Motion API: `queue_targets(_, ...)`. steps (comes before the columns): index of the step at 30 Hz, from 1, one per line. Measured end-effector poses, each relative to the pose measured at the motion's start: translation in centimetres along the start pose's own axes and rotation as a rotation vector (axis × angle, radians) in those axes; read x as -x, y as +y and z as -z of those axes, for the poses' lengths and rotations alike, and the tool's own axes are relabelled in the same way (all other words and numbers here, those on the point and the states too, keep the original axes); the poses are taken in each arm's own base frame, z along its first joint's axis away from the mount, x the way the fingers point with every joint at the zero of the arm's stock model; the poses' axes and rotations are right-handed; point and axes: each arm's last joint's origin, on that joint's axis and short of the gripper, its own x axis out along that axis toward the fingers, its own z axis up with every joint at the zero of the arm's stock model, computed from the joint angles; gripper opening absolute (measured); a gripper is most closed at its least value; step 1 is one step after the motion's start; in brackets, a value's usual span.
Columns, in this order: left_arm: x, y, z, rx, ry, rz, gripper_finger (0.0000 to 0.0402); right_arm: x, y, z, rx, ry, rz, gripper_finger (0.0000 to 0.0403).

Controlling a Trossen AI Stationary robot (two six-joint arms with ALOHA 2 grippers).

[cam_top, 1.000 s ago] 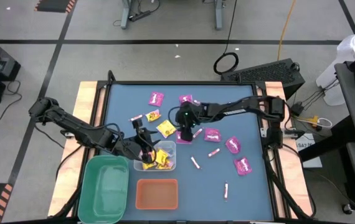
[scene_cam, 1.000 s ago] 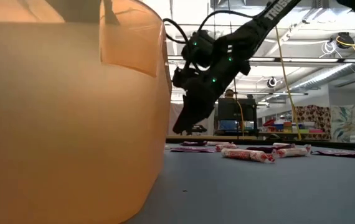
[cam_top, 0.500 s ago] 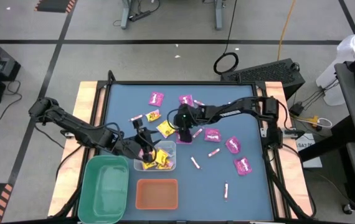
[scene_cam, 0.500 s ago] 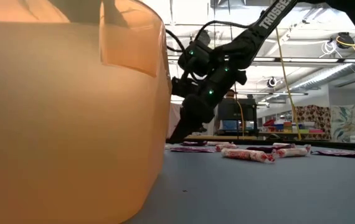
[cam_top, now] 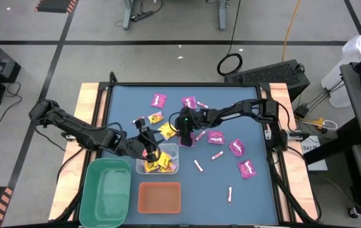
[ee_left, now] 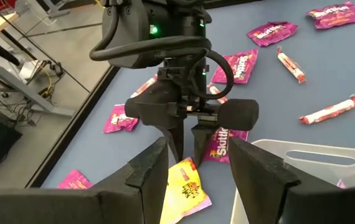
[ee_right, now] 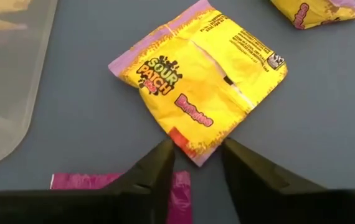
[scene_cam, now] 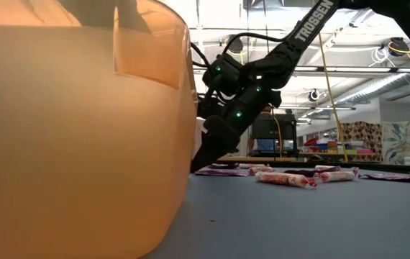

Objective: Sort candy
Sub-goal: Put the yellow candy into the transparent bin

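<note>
A yellow square packet (ee_right: 196,87) lies flat on the blue table, beside the clear bin (cam_top: 160,158); it also shows in the high view (cam_top: 168,130). My right gripper (ee_right: 196,152) is open, pointing down, its fingers on either side of the packet's near corner; I cannot tell whether they touch it. It shows in the high view (cam_top: 182,136) and low view (scene_cam: 201,162). My left gripper (ee_left: 196,155) is open and empty, over the clear bin's far left corner (cam_top: 147,151). The bin holds some yellow packets (cam_top: 161,163).
Magenta packets (cam_top: 216,137) (cam_top: 237,147) (cam_top: 159,99) and pink-and-white sticks (cam_top: 198,165) (cam_top: 229,193) lie scattered on the table. Another yellow packet (cam_top: 156,117) lies farther back. A green bin (cam_top: 106,192) and an orange bin (cam_top: 159,197) stand at the near edge.
My right gripper has moved down, closer to the yellow packet beside the clear bin.
</note>
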Motion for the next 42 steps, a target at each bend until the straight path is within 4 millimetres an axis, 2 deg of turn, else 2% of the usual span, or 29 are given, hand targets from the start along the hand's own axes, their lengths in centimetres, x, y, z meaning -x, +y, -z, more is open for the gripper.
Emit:
queue_targets(10, 0.0, 0.0, 0.0, -0.005, 0.002, 0.004, 0.0173, -0.1, 0.0, 0.0, -0.015, -0.01, 0.004, 0.0008)
queue_targets(19, 0.0, 0.0, 0.0, -0.006, 0.003, 0.004, 0.0173, 1.1, 0.5, -0.7, -0.015, -0.014, 0.013, 0.0001)
queue_targets(24, 0.0, 0.0, 0.0, -0.006, 0.003, 0.004, 0.0173, 1.6, 1.3, -1.2, 0.068, -0.029, 0.023, 0.0037)
queue_targets(28, 0.0, 0.0, 0.0, -0.007, 0.003, 0.004, 0.0173, 1.3, 2.1, -1.5, 0.172, -0.056, 0.07, 0.0097)
queue_targets(35, 0.0, 0.0, 0.0, -0.009, 0.003, 0.004, 0.0173, 1.1, 2.1, -2.2, 0.197, -0.125, 0.147, 0.0193)
queue_targets(42, 0.0, 0.0, 0.0, -0.026, 0.003, 0.005, 0.0173, 0.0, 1.7, -1.4, 0.206, -0.108, 0.072, 0.0204)
